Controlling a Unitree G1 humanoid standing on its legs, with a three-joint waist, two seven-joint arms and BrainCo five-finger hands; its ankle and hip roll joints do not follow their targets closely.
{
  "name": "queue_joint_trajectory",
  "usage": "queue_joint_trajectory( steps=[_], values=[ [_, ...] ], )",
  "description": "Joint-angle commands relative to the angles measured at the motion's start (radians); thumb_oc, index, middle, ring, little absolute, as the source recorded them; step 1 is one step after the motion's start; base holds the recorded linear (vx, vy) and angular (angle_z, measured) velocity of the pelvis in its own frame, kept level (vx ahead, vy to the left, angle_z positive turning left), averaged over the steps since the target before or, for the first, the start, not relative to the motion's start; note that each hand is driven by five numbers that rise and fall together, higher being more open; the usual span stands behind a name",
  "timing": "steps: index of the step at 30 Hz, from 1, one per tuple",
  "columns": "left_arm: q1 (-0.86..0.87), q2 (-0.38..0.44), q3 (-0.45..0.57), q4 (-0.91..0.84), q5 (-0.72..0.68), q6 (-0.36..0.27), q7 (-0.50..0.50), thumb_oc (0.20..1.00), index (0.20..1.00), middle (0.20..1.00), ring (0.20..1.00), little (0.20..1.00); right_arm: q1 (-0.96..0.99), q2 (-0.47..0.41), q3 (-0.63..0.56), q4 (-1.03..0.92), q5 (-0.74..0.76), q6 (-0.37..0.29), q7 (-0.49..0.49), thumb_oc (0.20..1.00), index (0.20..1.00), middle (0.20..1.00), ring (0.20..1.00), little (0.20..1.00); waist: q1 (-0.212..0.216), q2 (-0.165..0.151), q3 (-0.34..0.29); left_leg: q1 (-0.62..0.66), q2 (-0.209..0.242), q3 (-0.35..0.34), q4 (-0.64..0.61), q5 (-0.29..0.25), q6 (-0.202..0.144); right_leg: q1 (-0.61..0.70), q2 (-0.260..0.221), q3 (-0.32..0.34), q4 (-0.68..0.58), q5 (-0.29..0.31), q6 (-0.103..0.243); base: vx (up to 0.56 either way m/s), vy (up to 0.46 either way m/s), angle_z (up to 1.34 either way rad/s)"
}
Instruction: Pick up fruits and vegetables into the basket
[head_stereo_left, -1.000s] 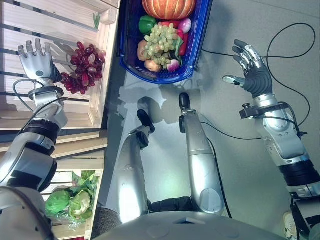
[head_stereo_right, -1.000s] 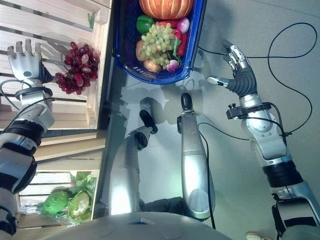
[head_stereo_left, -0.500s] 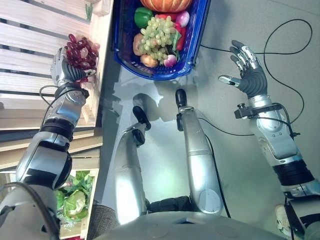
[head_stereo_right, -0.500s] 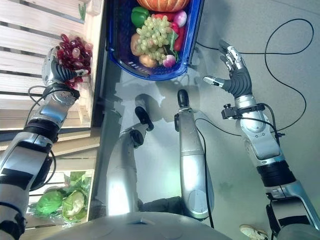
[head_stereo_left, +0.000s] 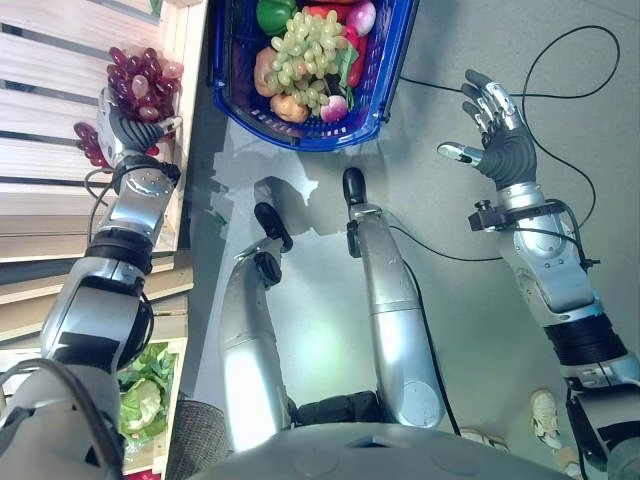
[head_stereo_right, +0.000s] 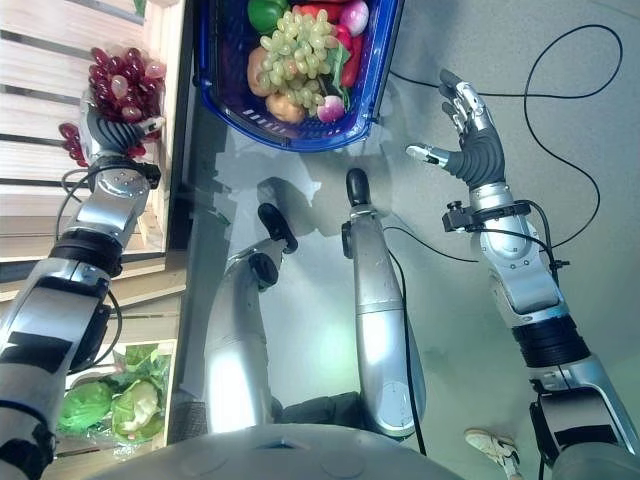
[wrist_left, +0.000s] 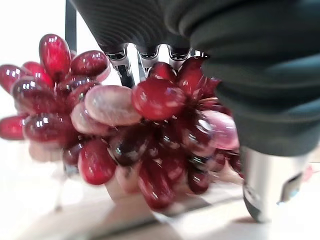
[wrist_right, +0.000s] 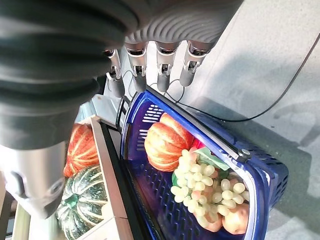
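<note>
A bunch of red grapes lies at my open left hand by the edge of the wooden crate. In the left wrist view the red grapes lie against the palm with the fingers behind them. The blue basket stands on the floor to the right of the crate. It holds green grapes, a green pepper, a pumpkin and other produce. My right hand hangs open over the floor, right of the basket.
Slatted wooden shelves run down the left side. A lower crate holds leafy green cabbages. An orange pumpkin and a green pumpkin sit on a shelf beside the basket. Grey floor lies on the right.
My left hand, open beside the red grapes a second ago, has moved down to the bunch and is still open. The view has shifted; the right hand stays open.
</note>
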Motion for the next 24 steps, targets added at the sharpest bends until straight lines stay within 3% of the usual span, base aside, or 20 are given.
queue_joint_trajectory(
  steps=[1, 8, 18, 24],
  values=[
    [0.029, 0.059, -0.028, 0.080, 0.066, 0.098, 0.033, 1.000, 1.000, 1.000, 1.000, 1.000, -0.005, 0.001, -0.016, -0.019, 0.043, -0.060, -0.022, 1.000, 1.000, 1.000, 1.000, 1.000, 0.007, -0.050, -0.043, -0.018, -0.040, 0.042, -0.026, -0.032, 0.042, -0.014, 0.054, -0.004, 0.019, -0.025, 0.059, 0.00, 0.000, 0.00],
    [-0.004, 0.061, -0.053, 0.145, 0.066, 0.159, 0.012, 1.000, 1.000, 1.000, 1.000, 1.000, -0.028, -0.008, -0.002, 0.003, 0.057, -0.073, -0.039, 1.000, 1.000, 1.000, 1.000, 1.000, 0.007, -0.053, -0.043, -0.042, -0.040, 0.036, -0.026, -0.030, 0.034, -0.035, 0.055, -0.004, 0.018, -0.023, 0.059, 0.00, 0.000, 0.00],
    [-0.032, 0.050, -0.068, 0.157, 0.047, 0.113, 0.005, 1.000, 1.000, 1.000, 1.000, 1.000, -0.049, -0.013, 0.010, 0.002, 0.052, -0.068, -0.063, 1.000, 1.000, 1.000, 1.000, 1.000, 0.004, -0.052, -0.043, -0.051, -0.038, 0.035, -0.030, -0.025, 0.030, -0.046, 0.058, -0.003, 0.017, -0.022, 0.058, 0.00, 0.000, 0.00],
    [-0.053, 0.021, -0.045, 0.152, -0.068, 0.035, -0.001, 1.000, 1.000, 1.000, 1.000, 1.000, -0.059, 0.001, 0.015, 0.002, 0.053, -0.061, -0.070, 1.000, 1.000, 1.000, 1.000, 1.000, 0.003, -0.061, -0.043, -0.063, -0.035, 0.031, -0.025, -0.027, 0.033, -0.054, 0.062, -0.006, 0.020, -0.023, 0.057, 0.00, -0.029, -0.01]
  ],
)
